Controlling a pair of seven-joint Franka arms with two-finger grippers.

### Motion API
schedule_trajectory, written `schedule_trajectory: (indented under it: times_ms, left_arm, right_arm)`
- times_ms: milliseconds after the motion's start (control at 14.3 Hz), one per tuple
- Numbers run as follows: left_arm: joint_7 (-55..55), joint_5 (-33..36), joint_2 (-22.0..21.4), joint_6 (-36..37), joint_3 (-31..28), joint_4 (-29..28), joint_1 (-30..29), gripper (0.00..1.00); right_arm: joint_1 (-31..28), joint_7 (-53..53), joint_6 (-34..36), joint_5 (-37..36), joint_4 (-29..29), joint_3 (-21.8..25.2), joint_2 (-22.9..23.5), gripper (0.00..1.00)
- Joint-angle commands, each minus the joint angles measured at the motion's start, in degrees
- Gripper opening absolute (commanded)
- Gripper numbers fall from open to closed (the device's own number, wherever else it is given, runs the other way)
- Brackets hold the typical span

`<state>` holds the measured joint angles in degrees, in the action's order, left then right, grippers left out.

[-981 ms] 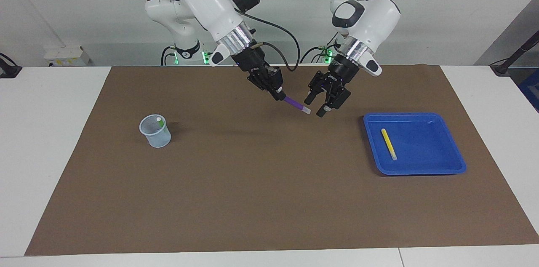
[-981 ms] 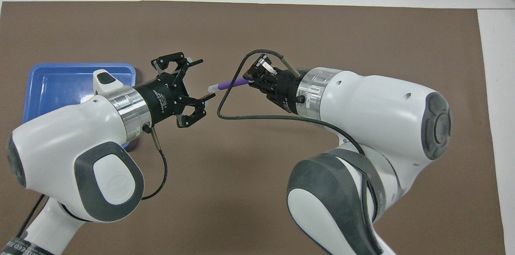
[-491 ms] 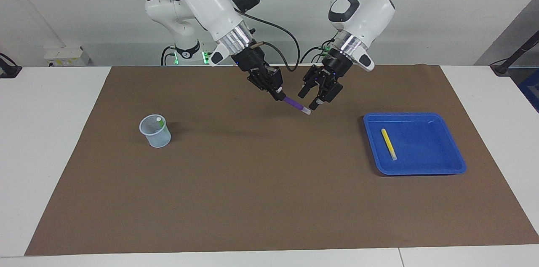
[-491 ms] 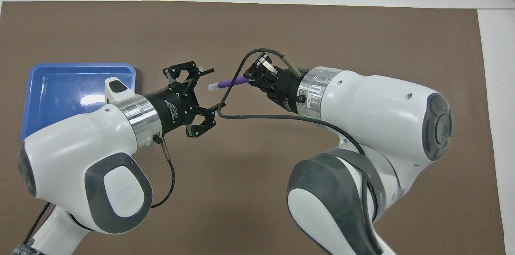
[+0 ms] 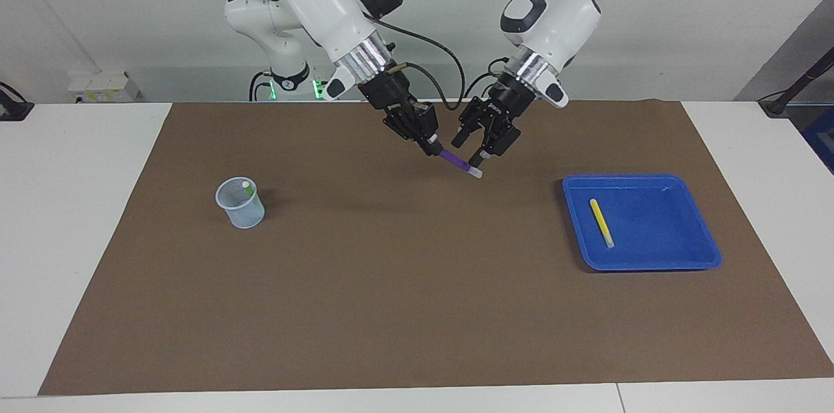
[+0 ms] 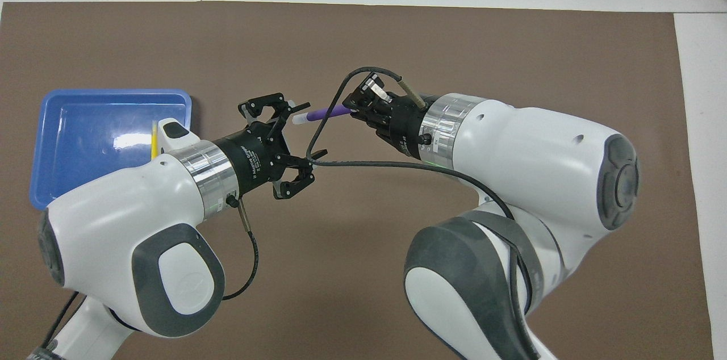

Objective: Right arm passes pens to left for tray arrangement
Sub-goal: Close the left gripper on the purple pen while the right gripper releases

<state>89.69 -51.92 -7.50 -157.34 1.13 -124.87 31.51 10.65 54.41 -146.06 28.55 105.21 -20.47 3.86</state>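
Observation:
My right gripper (image 5: 431, 147) (image 6: 353, 112) is shut on the purple pen (image 5: 456, 163) (image 6: 324, 114), held in the air over the middle of the mat with its pale end slanting down toward the left arm's side. My left gripper (image 5: 466, 148) (image 6: 311, 129) is open right at that pale end. One of its fingers is close beside the tip; I cannot tell whether they touch. The blue tray (image 5: 642, 264) (image 6: 74, 100) sits toward the left arm's end, and a yellow pen (image 5: 601, 222) (image 6: 154, 141) lies in it. A green pen (image 5: 247, 188) stands in a cup.
A small pale-blue mesh cup (image 5: 241, 204) stands on the brown mat (image 5: 404, 309) toward the right arm's end. A black cable (image 6: 363, 164) loops from the right wrist between the two grippers. White table shows around the mat.
The left gripper has swung away from the tray toward the right gripper, and its open fingers now reach the purple pen's pale end. The right gripper and pen have stayed put.

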Motion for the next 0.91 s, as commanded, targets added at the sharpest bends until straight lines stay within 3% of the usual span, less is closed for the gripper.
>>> schedule_trajectory:
  times_ms: [0,841]
  left_arm:
    - [1.5,-0.9,-1.5,-3.6,-0.5,-1.9,1.7,0.78]
    - [1.4,-1.0,1.1,-9.6,-0.4,-1.2,4.3,0.77]
  right_arm:
    - [0.0,0.1,-1.5,1.6,0.0,-0.3,0.4,0.0]
    - [-0.1,-0.1,-1.4,1.6,0.0,-0.3,0.5,0.0]
